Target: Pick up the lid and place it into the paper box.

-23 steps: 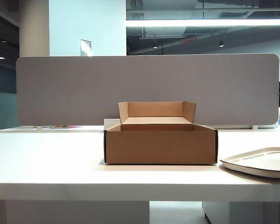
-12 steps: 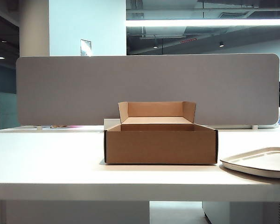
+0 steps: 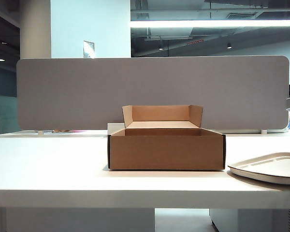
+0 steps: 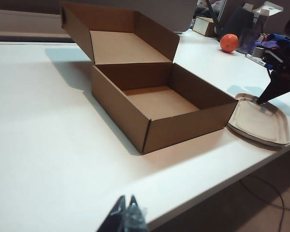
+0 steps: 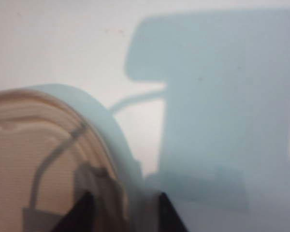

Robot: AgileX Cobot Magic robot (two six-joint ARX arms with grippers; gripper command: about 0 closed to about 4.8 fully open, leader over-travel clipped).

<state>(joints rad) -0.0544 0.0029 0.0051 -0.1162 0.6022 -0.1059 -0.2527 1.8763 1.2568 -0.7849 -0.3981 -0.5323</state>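
Note:
The brown paper box stands open in the middle of the table, its inside bare. To its right, near the table's front corner, lies the off-white lid. My right gripper comes down on the lid's far rim. Up close, its two dark fingers straddle the rim, one inside the lid and one outside, with gaps showing; the right gripper is open. My left gripper hovers shut and empty over the table's front edge, well left of the box.
A grey partition runs along the back of the white table. An orange ball and clutter sit on the desk beyond the lid. The lid lies close to the table's front edge.
In the exterior view the box and the lid have stayed where they were, and no gripper shows there in any frame.

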